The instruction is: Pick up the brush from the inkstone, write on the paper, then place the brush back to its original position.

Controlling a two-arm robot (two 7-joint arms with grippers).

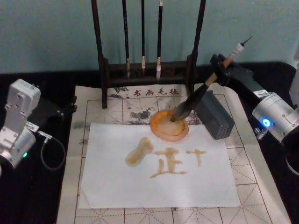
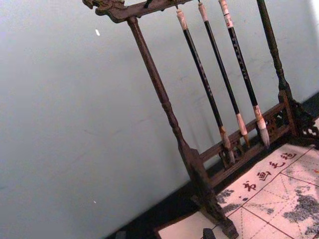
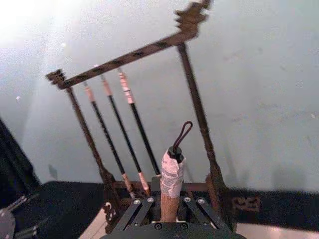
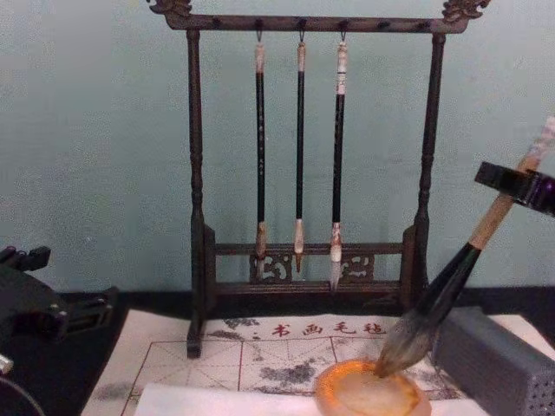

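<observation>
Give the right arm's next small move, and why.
Probably keep dipping the brush in the dish to load it with ink. The paper already carries strokes and the bristles touch the dish. The left arm is parked at left.

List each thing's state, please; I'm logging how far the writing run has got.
brush, tilted, bristles in the inkstone, handle gripped by the right gripper
inkstone, resting on the paper's far edge
paper, flat, bearing yellowish strokes
right gripper, fingers shut on the brush
left gripper, parked left of the mat
slim brushes, hanging on the rack
</observation>
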